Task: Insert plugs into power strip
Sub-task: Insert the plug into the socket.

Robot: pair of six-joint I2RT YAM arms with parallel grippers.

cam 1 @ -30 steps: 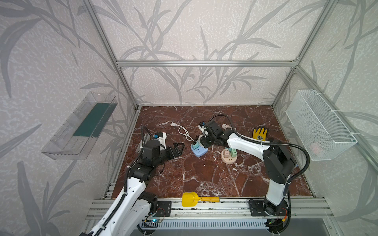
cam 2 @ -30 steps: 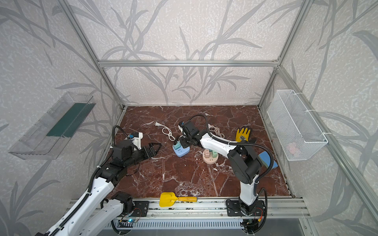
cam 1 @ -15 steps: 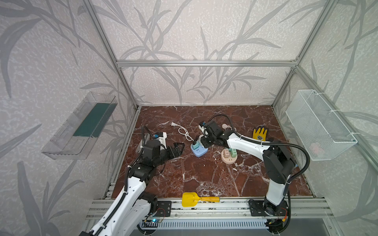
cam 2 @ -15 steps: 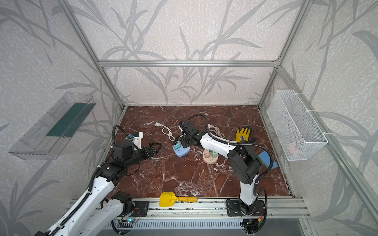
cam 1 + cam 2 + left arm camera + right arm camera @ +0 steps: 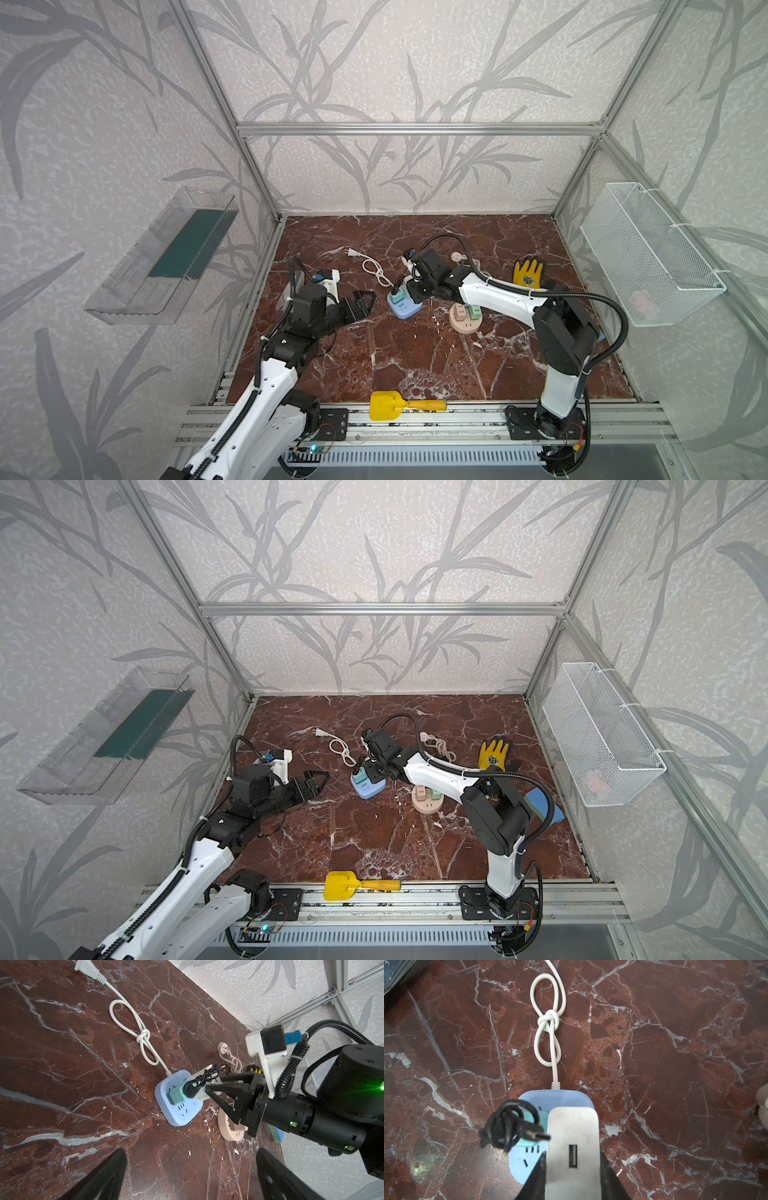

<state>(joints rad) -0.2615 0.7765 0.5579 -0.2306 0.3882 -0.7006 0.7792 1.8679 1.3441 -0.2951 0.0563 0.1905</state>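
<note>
Tabletop at the charger-insertion step, read from left to right.

- **Left gripper** (image 5: 365,298): jaws spread wide and empty. It sits at 9 o'clock of the blue power strip (image 5: 405,311), apart from it, and braces nothing.
- **Teal cube adapter** (image 5: 176,1095): seated on the strip's face, toward its 11 o'clock edge.
- **White charger block** (image 5: 572,1136): clamped by its sides in the right gripper (image 5: 214,1084). It hangs over the strip at about 2 o'clock of the teal cube, just beside it, and looks tilted rather than square to the face. Its prongs are hidden, so I cannot tell whether they have entered any slots.
- **Black cable coil** (image 5: 506,1126): belongs to the teal cube and sits on it.
- **Round pink power strip** (image 5: 465,325): lies at 3 o'clock of the blue one and carries a pink adapter (image 5: 459,311) and a green adapter (image 5: 473,311).

Hazards, as judged from where I stand:

- **(a) Missed slots.** A tilted block pushed down would likely land its prongs on plain plastic, not in the slots.
- **(b) Sliding strip.** The blue strip is unheld, so any sideways push could skate or tip it on the smooth marble.
- **(c) Snagged coil.** The coil may get pinched between the block and the teal cube, which would stop the block short or lever the cube loose.
- **(d) Crowding.** The block stands so near the cube that the two housings may collide before the prongs reach full depth.
</note>
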